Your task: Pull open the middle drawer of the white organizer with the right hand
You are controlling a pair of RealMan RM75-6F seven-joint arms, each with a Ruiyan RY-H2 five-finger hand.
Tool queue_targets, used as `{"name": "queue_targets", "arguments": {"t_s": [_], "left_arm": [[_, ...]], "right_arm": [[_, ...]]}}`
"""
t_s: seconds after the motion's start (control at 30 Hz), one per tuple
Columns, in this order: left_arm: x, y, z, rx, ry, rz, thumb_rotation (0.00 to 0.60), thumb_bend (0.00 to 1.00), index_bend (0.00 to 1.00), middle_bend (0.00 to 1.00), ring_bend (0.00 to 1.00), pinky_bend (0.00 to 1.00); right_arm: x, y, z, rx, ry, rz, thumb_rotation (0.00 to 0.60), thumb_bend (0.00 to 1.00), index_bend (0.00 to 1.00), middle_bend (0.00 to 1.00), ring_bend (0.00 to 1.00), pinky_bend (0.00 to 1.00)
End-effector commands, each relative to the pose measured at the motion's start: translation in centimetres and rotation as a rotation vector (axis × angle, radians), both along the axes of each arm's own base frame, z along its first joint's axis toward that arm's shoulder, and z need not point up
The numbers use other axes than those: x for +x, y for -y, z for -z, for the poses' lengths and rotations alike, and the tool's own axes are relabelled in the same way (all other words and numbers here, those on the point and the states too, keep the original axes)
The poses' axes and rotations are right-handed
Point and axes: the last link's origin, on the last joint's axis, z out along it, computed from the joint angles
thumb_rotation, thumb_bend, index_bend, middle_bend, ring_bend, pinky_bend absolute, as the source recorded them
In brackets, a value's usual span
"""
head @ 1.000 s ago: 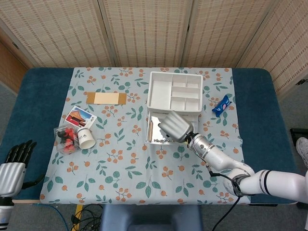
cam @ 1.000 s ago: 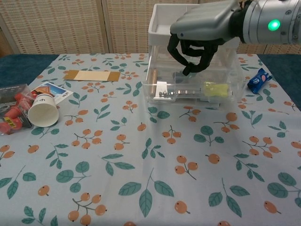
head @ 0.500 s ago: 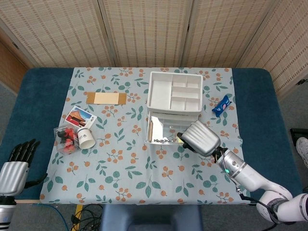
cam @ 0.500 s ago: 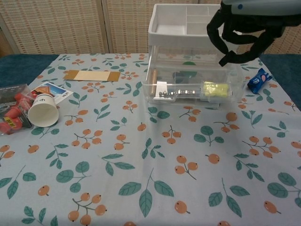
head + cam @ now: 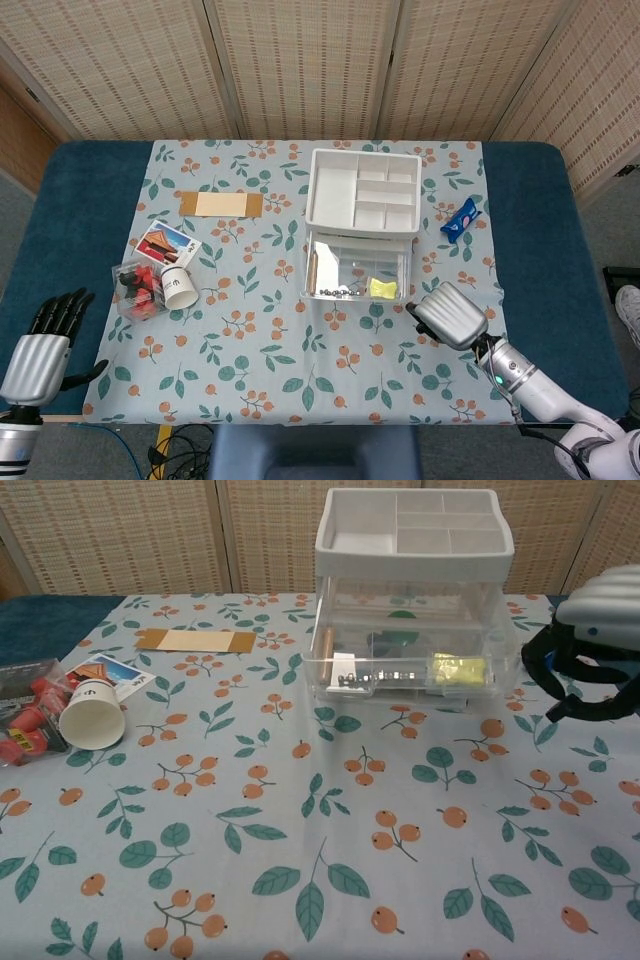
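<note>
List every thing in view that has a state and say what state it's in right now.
middle drawer: pulled out, contents showing.
white organizer: upright, top tray uncovered.
paper cup: on its side.
right hand: fingers curled, holding nothing, clear of the organizer.
left hand: fingers spread, holding nothing.

Head view looks steeply down from high, taking in the whole counter (image 5: 540,200); chest view sits low and near, facing forward. Both share the organizer (image 5: 362,190).

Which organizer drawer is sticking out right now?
The clear drawer holding the yellow item and metal bits juts forward below the white top tray; others aren't distinguishable.
</note>
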Motion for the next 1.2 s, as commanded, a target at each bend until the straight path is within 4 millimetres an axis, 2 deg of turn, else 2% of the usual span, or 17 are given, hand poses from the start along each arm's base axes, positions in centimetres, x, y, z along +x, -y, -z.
{"name": "queue_targets", "arguments": {"t_s": [0.03,0.33,0.57,0.67,0.83,1.0,1.13,1.2], "left_arm": [[-0.1,0.1,0.0,0.0,0.0,-0.004,0.6,0.17,0.05,0.06,0.06,0.07],[-0.3,0.1,-0.1,-0.005,0.005,-0.008,0.6,0.17,0.05,0.06,0.06,0.07],[-0.6,0.2,-0.3,0.0,0.004,-0.017,0.6,0.17,0.05,0.06,0.06,0.07],[-0.6,0.3,-0.2,-0.002,0.004,-0.017,0.6,0.17,0.05,0.06,0.06,0.07],[-0.6,0.3,-0.3,-0.001,0.008,-0.011,0.6,0.17,0.05,0.06,0.06,0.07],[-0.8,0.1,-0.3,-0.001,0.009,-0.014,0.6,0.17,0.05,0.06,0.06,0.07],[-0.6,-0.1,-0.1,-0.006,0.013,-0.003,0.6,0.17,0.05,0.06,0.06,0.07],[-0.6,-0.2,0.0,-0.008,0.014,0.002,0.6,0.17,0.05,0.06,0.06,0.07]], "right_arm": [[-1.4,-0.6,1.8,0.01,-0.011,-0.008,0.6,0.59,0.61,0.87,0.91,1.0],[-2.7,0.5,5.1,-0.003,-0.046,0.008,0.6,0.58,0.6,0.87,0.91,1.0],[-2.9,1.0,5.8,-0.015,-0.018,0.029,0.6,0.54,0.37,0.87,0.91,1.0],[-3.0,0.8,5.3,-0.022,-0.014,0.032,0.6,0.52,0.33,0.87,0.91,1.0],[-3.4,0.0,3.1,-0.067,0.008,0.048,0.6,0.48,0.32,0.87,0.91,1.0],[-5.0,-2.0,-0.9,-0.146,0.045,0.108,0.6,0.48,0.32,0.85,0.89,1.0],[-6.2,-3.9,-4.3,-0.232,0.095,0.165,0.6,0.48,0.32,0.79,0.81,1.0],[-6.5,-4.8,-5.5,-0.266,0.124,0.187,0.6,0.48,0.32,0.74,0.75,0.97]]}}
